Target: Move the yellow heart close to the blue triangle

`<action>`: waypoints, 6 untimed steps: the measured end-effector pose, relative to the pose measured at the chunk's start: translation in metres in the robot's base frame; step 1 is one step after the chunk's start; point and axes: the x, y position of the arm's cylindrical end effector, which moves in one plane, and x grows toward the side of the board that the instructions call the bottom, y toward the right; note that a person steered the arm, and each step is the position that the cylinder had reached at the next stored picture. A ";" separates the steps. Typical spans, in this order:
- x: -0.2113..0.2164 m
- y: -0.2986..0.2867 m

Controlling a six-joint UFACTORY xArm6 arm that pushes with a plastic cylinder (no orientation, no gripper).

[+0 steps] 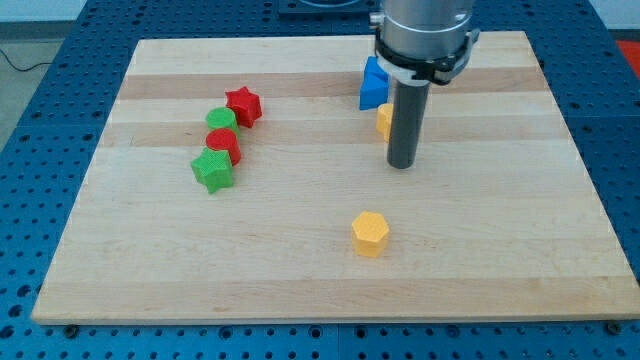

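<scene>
A blue triangle (373, 84) lies near the view's top, right of centre, partly hidden by the arm. Just below it a yellow block (384, 121), the yellow heart as far as I can make out, shows only as a sliver behind the rod. It lies right by the blue triangle; whether they touch I cannot tell. My tip (402, 165) rests on the board just below and to the right of the yellow block.
A yellow hexagon (370, 233) lies toward the view's bottom centre. At the view's left a cluster runs diagonally: red star (243, 105), green round block (221, 121), red round block (223, 145), green star (213, 170). The wooden board (500, 260) sits on a blue perforated table.
</scene>
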 end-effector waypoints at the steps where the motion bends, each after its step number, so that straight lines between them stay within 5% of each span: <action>1: -0.022 0.000; 4: -0.039 -0.024; 6: 0.009 0.027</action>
